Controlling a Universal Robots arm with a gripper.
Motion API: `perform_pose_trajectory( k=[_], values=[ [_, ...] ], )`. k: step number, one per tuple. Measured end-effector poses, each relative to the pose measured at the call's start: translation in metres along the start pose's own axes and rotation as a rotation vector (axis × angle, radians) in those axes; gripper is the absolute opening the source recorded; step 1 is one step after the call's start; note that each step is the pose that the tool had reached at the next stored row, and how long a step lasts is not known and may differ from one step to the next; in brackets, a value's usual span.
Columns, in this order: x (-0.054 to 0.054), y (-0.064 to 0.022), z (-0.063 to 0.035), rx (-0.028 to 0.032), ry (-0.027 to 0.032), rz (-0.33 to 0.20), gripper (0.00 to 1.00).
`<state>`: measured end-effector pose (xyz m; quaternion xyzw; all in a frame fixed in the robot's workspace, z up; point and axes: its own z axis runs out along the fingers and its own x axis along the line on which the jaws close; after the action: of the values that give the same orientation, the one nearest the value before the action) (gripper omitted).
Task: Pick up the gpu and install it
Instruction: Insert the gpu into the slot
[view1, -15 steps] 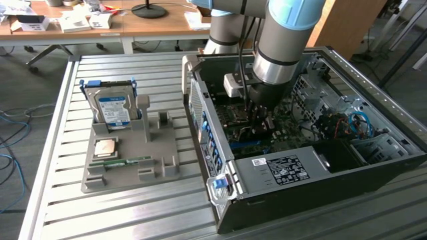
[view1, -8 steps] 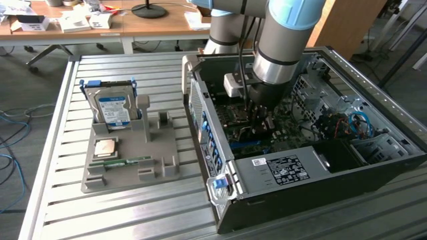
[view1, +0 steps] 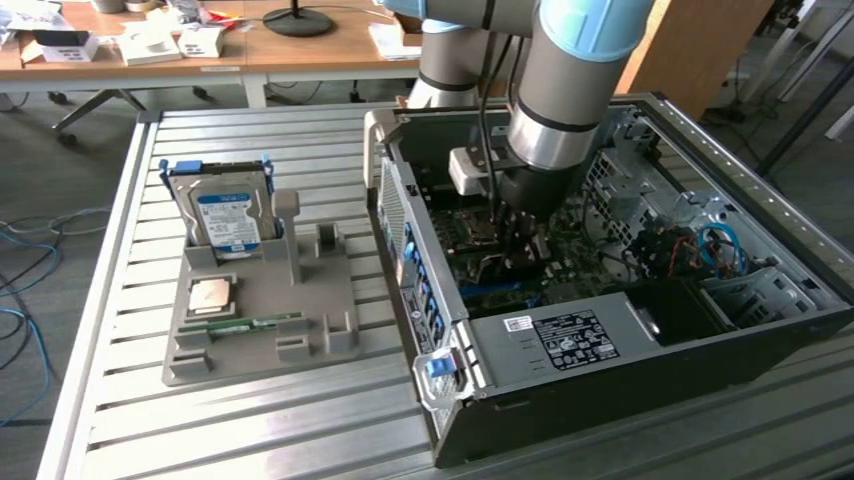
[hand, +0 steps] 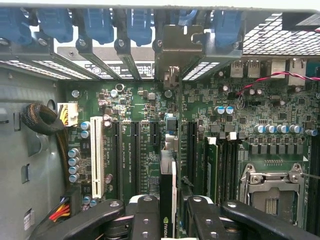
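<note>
The gpu (hand: 168, 185) stands edge-on between my gripper's (hand: 170, 202) two black fingers (hand: 145, 220), which are shut on it. Its dark edge carries a small green logo. Its silvery end bracket (hand: 175, 50) reaches up against the row of rear slot covers. The card hangs over the green motherboard (hand: 130, 100), in line with the long black expansion slots (hand: 134, 155). Whether its edge sits in a slot I cannot tell. In the exterior view my gripper (view1: 521, 240) reaches straight down into the open computer case (view1: 747, 300).
A white slot (hand: 97, 160) and an empty processor socket (hand: 270, 192) flank the card. Red and blue cables (view1: 701, 250) lie inside the case. On the exterior view's left, a grey holder (view1: 307, 330) carries a blue-labelled hard drive (view1: 227, 220), a processor chip (view1: 211, 295) and a green memory stick (view1: 247, 325).
</note>
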<state>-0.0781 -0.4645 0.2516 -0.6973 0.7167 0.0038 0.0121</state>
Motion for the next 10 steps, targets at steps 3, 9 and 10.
perform_pose_trajectory(
  k=[3, 9, 10],
  values=[
    [0.0004, -0.0018, 0.0003, 0.0, -0.0001, 0.001, 0.26],
    [0.0003, -0.0045, 0.0004, 0.0006, -0.0001, 0.014, 0.26],
    [0.0003, -0.0046, 0.0004, 0.0005, 0.0, 0.014, 0.26]
  ],
)
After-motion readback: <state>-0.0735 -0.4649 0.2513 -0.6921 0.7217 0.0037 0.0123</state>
